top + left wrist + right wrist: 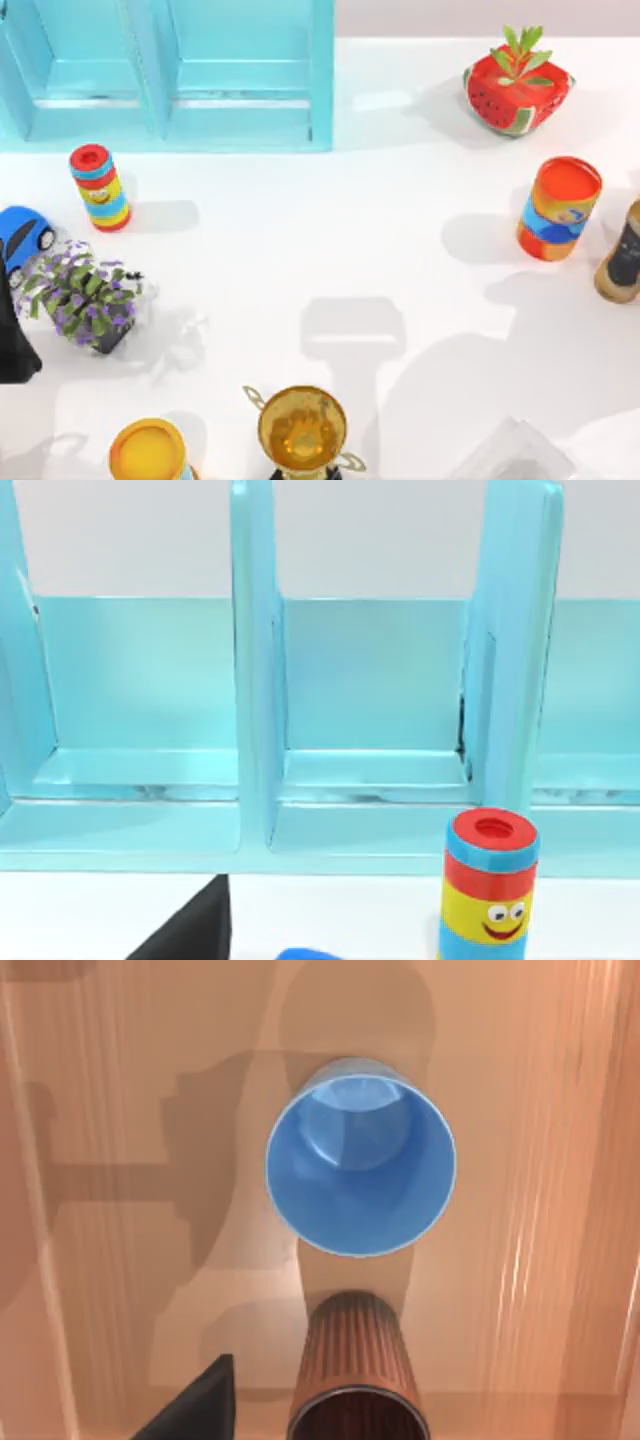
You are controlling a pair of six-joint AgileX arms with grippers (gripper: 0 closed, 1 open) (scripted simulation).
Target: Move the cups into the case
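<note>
In the right wrist view, the blue cup (360, 1165) stands upright with its open mouth toward the camera, on an orange-brown wooden surface. The brown ribbed cup (355, 1380) stands right beside it, also upright. A dark part of my right gripper (195, 1408) juts in close to the brown cup without touching it. The turquoise case (170, 75) stands at the table's back left, and its open compartments (370, 680) face my left wrist camera. My left gripper (14, 345) is a dark shape at the table's left edge, in front of the case.
A striped smiley can (100, 187) stands just before the case, with a blue toy car (25, 238) and a purple-flowered plant (85, 297) nearby. At the right are a watermelon planter (517, 88), an orange-and-blue can (558, 208) and a bottle (622, 255). A gold trophy (302, 430) and a yellow cylinder (148, 452) stand in front.
</note>
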